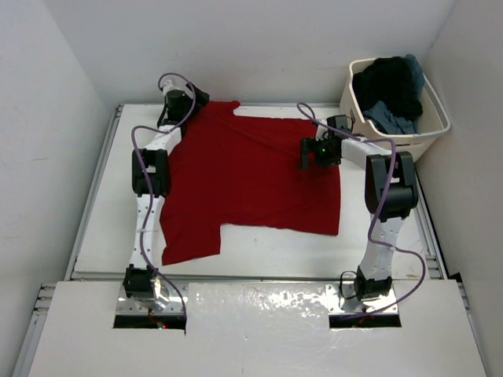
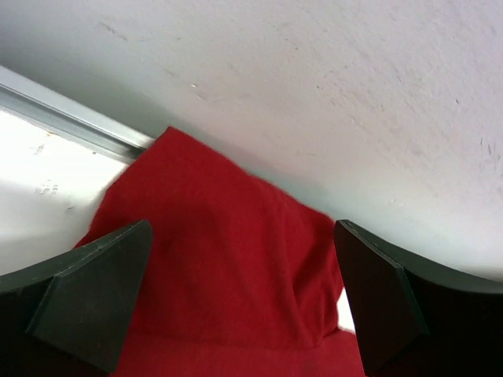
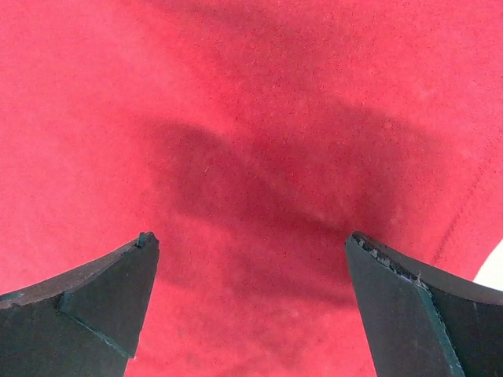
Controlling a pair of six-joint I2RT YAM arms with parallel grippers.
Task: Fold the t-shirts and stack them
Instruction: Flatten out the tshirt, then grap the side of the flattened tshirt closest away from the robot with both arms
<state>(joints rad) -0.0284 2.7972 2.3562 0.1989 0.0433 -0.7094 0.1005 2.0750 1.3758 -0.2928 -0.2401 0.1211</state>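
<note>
The red t-shirt (image 1: 247, 177) lies spread flat over the middle of the white table. My left gripper (image 1: 185, 102) is open at its far left corner, jaws wide above a bunched red sleeve end (image 2: 228, 267) by the back wall. My right gripper (image 1: 314, 151) is open over the shirt's far right part, jaws wide just above flat red cloth (image 3: 251, 196). Neither holds anything. A black shirt (image 1: 389, 82) and a slate blue-grey shirt (image 1: 389, 118) are heaped in the cream tub. The lavender shirt is out of view.
The cream plastic tub (image 1: 428, 137) stands at the far right corner, beside my right arm. A metal rail (image 2: 71, 126) runs along the table's back edge under the white wall (image 2: 330, 94). Bare white table (image 1: 267, 251) lies in front of the shirt.
</note>
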